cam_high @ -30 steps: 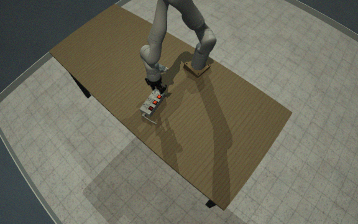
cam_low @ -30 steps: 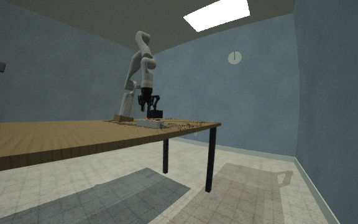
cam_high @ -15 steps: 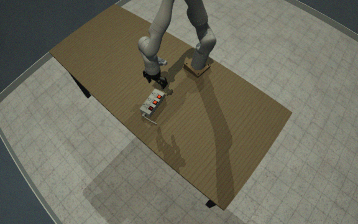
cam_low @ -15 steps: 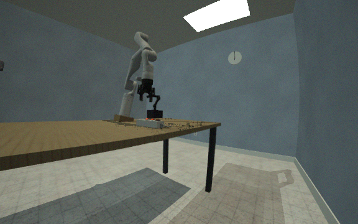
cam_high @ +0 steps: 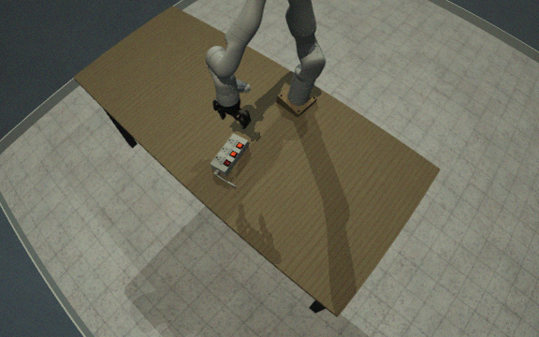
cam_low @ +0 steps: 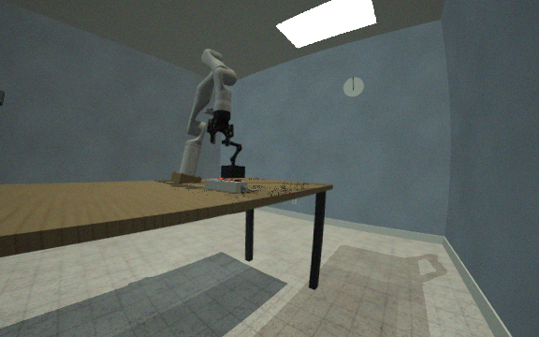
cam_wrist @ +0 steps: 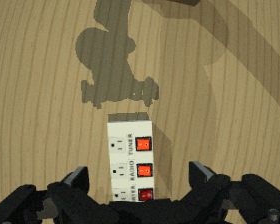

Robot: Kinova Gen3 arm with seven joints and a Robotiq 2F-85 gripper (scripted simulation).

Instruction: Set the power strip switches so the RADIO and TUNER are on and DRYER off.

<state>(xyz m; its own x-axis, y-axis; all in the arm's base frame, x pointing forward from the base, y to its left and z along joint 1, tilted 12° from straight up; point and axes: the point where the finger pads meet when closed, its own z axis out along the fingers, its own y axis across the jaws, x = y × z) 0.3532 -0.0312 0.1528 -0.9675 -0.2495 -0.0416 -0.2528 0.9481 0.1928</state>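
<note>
A white power strip (cam_high: 229,153) lies flat on the wooden table near its front edge, the right way up. It has three red rocker switches in a row. In the wrist view the strip (cam_wrist: 131,160) shows two brightly lit switches (cam_wrist: 144,144) (cam_wrist: 144,169) and a darker one (cam_wrist: 145,195) nearest the fingers. The labels TUNER and RADIO can be read. My gripper (cam_high: 233,113) hangs well above the table, over the strip's far end, with its fingers open and empty. It also shows in the side view (cam_low: 221,130), high above the strip (cam_low: 225,184).
The arm's base plate (cam_high: 298,102) is bolted to the table behind the strip. A short cable stub (cam_high: 225,180) sticks out of the strip's near end toward the table edge. A dark object (cam_low: 232,165) stands beyond the table in the side view.
</note>
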